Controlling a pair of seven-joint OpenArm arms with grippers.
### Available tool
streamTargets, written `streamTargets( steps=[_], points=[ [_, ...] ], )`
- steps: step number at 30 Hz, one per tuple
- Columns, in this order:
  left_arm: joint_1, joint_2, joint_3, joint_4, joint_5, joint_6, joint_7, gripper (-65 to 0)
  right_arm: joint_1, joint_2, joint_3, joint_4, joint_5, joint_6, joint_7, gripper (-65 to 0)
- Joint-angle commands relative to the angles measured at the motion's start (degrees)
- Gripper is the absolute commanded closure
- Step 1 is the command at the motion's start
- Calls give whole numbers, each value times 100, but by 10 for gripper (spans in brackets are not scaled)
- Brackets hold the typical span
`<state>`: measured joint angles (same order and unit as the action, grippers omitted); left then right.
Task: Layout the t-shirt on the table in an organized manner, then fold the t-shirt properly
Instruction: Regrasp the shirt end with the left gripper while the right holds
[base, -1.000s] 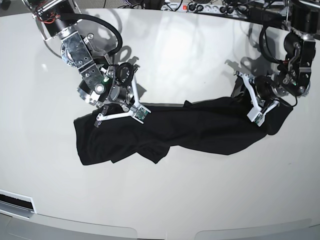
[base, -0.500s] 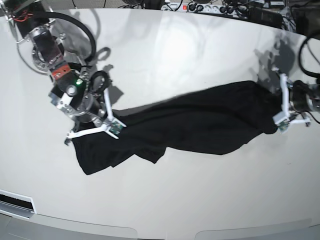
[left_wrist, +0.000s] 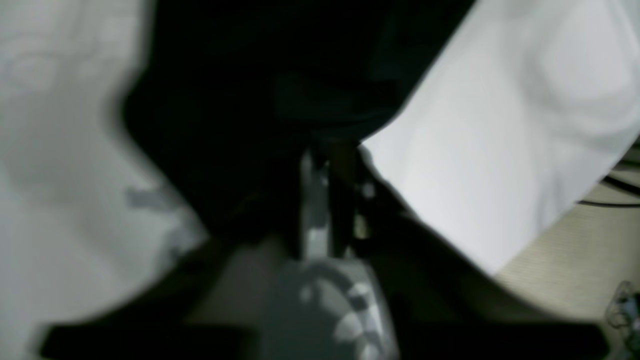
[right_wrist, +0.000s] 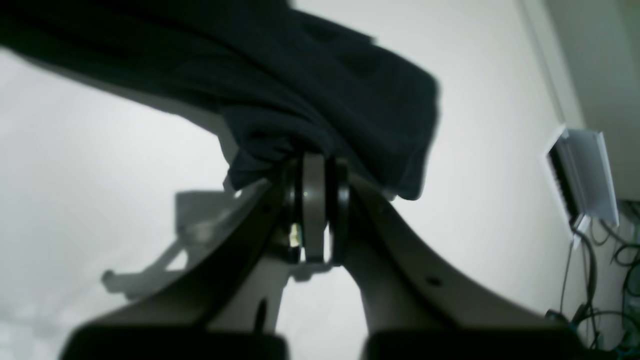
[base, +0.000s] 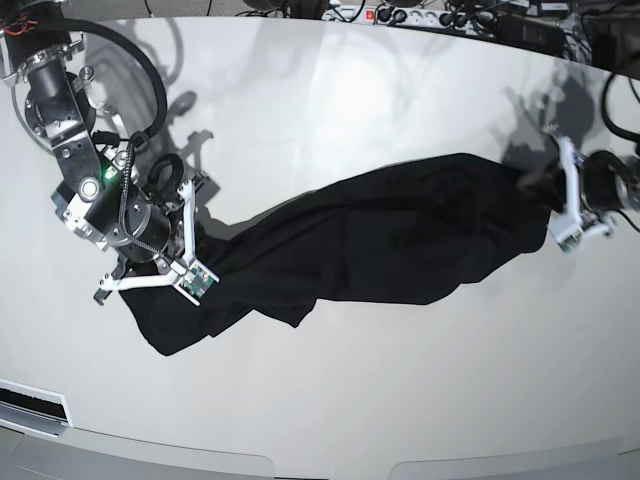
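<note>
t-shirt (base: 400, 235): soft matt black cloth | table (base: 400, 400): smooth glossy white top | gripper fingers (base: 565, 190): white plastic

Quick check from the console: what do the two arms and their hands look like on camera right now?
Both arms are bare silver metal with black joint housings and looped black cables. Each hand, right hand and left hand, has thin white fingers tipped with small green pads. A green light glows on the right arm's wrist.

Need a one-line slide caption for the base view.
Two grippers, right gripper and left gripper, hold a plain black t-shirt stretched lengthwise across a glossy white table.
</note>
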<state>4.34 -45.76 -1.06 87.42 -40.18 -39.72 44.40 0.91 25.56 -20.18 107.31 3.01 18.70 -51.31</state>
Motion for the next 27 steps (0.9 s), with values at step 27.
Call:
streamTargets(
  steps=[27],
  points=[
    [70, 573, -44, -1405, 4234, 846, -2645, -327, -424, 63, 74, 96, 299, -138, -66, 0]
  ],
)
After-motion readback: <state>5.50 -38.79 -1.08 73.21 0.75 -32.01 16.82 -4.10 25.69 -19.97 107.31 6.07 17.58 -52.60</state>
